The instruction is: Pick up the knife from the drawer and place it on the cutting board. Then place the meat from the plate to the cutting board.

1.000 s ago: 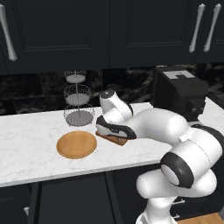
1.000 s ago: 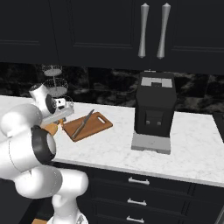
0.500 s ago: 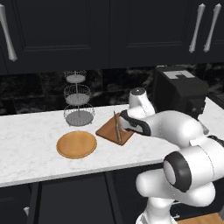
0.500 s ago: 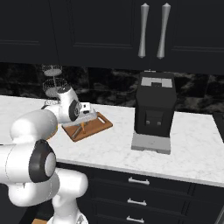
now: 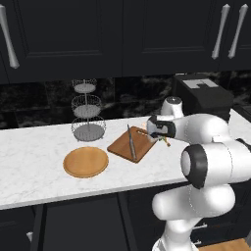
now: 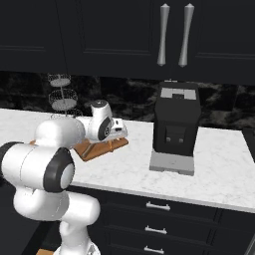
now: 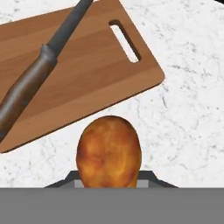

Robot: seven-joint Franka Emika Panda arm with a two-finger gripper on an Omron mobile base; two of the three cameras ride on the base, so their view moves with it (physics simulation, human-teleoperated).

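Second step in hand: gripper [image 5: 158, 133] clenched on the drumstick [image 7: 108, 151], hovering just off the cutting board [image 7: 87, 61] edge; knife [image 7: 39, 65] already lies there. Next: carry over board, release clear of knife.

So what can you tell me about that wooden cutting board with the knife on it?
The cutting board is a flat rectangle of brown wood with visible grain, rounded corners and a small slot handle cut near one end. It lies flat on the white marbled counter, set at an angle to the counter's edge. The knife rests across its top, dark handle and grey blade both on the wood. In the hand view the pincer's drumstick sits beyond the board's edge, over the counter.
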